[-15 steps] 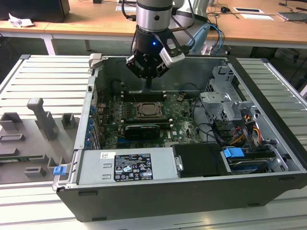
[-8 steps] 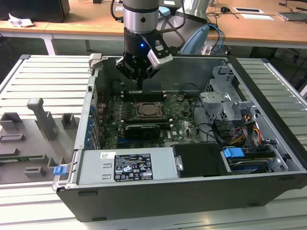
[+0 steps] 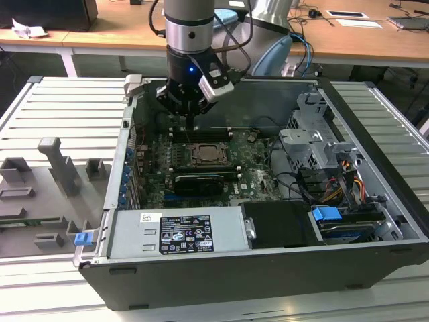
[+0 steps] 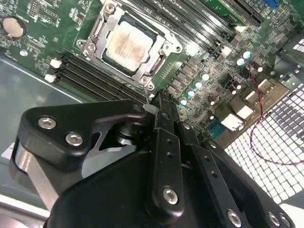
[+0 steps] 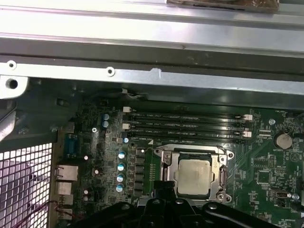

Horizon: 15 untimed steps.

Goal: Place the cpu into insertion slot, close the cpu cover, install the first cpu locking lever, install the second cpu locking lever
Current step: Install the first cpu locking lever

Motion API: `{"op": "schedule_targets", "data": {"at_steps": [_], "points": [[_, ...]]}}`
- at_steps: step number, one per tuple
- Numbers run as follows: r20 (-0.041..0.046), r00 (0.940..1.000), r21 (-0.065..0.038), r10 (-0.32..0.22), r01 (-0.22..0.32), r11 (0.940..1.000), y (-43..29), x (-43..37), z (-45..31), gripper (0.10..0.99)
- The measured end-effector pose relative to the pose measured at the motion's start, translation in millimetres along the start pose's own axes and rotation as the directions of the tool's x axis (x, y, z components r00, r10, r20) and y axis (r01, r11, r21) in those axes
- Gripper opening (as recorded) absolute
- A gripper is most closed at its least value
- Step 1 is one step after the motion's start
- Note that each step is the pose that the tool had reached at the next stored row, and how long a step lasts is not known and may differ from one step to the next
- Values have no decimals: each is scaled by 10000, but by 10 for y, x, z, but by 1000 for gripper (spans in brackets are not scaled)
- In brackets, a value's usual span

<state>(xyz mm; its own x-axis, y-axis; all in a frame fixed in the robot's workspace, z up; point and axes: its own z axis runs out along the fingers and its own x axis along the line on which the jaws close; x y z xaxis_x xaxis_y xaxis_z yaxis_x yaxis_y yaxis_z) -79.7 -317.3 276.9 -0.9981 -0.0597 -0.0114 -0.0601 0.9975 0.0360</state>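
The cpu (image 4: 127,42), a pale square chip, lies flat in the insertion slot (image 5: 172,164) on the green motherboard. The silver cpu cover (image 5: 190,154) lies down around it as a frame, and the chip shows through its cut-out. In the exterior view my gripper (image 3: 191,125) hangs inside the case just behind the socket (image 3: 203,155), over the memory slots. Its black fingers (image 4: 161,118) meet at a narrow tip with nothing between them, a little above the board and apart from the cover.
Long black memory slots (image 5: 187,126) run beside the socket, toward the case's rear wall (image 5: 152,76). A black card (image 3: 198,181) stands in front of the socket. A drive cage (image 3: 312,137) with cables and a power supply (image 3: 177,231) fill the exterior view's right and front.
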Motion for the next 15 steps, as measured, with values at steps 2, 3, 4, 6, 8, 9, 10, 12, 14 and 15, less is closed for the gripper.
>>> {"op": "schedule_targets", "data": {"at_steps": [2,3,4,6,8,9,10,12,14,15], "points": [[-1,10000,0,0,0,10000,1,27,12,106],[-1,10000,1,0,0,10000,2,52,13,106],[1,10000,-1,-1,1,10000,4,72,15,106],[1,10000,-1,-1,1,10000,6,112,17,106],[2,10000,-3,0,0,10000,8,142,20,106],[2,10000,-3,0,0,10000,9,152,21,106],[2,10000,-2,-1,1,10000,9,158,21,106],[1,10000,-2,-1,1,10000,10,175,23,106],[1,10000,-2,-1,1,10000,11,188,25,106],[1,10000,-2,-1,1,10000,12,196,25,106]]}}
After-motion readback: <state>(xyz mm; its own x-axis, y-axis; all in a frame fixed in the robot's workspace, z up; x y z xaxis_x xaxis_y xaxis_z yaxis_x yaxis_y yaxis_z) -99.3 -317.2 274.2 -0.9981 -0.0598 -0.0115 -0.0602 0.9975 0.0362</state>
